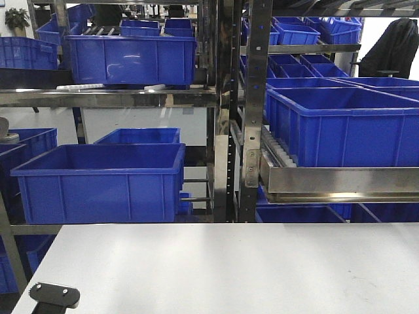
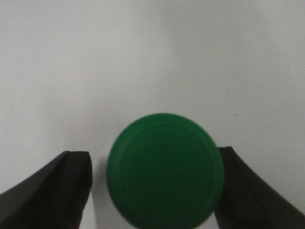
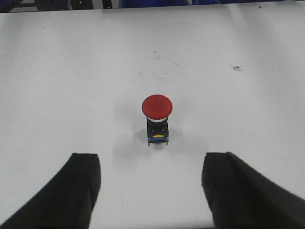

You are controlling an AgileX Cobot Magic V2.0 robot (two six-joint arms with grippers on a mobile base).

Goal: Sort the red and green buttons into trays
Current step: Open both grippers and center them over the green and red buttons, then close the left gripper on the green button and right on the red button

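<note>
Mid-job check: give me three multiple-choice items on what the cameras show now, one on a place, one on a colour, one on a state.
1. Where is the red button?
A. Standing on the white table, ahead of the right end effector
B. Inside a tray
C. Clamped between fingers

2. What colour is the cap between the left end effector fingers?
A. Red
B. Yellow
C. Green

3. The right end effector is:
A. Shut on the red button
B. Open, holding nothing
C. Shut on a tray

Answers:
1 A, the right wrist view shows it upright on the table.
2 C, the green button fills the left wrist view.
3 B, its fingers stand wide apart, clear of the button.
</note>
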